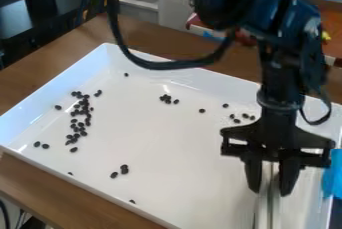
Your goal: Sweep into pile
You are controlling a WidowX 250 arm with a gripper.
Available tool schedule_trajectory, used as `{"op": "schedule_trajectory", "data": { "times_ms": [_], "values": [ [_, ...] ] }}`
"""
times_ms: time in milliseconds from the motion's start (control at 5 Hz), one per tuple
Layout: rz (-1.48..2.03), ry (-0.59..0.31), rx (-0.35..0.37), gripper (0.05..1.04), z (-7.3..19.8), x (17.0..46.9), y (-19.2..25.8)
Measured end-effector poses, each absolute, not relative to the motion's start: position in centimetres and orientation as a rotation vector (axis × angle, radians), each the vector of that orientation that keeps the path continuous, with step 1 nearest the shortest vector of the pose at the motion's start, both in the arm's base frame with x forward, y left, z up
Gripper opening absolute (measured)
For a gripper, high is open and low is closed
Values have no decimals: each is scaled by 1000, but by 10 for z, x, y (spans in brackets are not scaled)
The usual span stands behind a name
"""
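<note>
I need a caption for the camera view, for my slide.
Robot hand gripping a pale tool over a white tray of scattered dark pieces.

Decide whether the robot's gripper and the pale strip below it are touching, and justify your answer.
Touching. The camera view shows the pale strip running up between the jaws of the gripper, which meet it on either side.

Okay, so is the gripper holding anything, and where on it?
Yes, the gripper has a pale strip between its fingers, held by its upper part; its lower part runs past the picture's bottom edge.
</note>
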State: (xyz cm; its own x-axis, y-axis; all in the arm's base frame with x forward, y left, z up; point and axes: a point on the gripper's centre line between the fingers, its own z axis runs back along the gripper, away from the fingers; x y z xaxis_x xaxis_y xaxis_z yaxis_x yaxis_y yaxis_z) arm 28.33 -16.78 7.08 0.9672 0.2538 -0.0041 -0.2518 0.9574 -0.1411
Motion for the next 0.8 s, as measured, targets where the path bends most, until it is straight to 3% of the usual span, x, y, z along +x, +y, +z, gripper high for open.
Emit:
{"op": "schedule_trajectory", "data": {
  "times_ms": [600,800],
  "values": [
    [224,-59,-134,365,64,287,-168],
    [216,-54,-110,365,64,286,-143]
  ]
}}
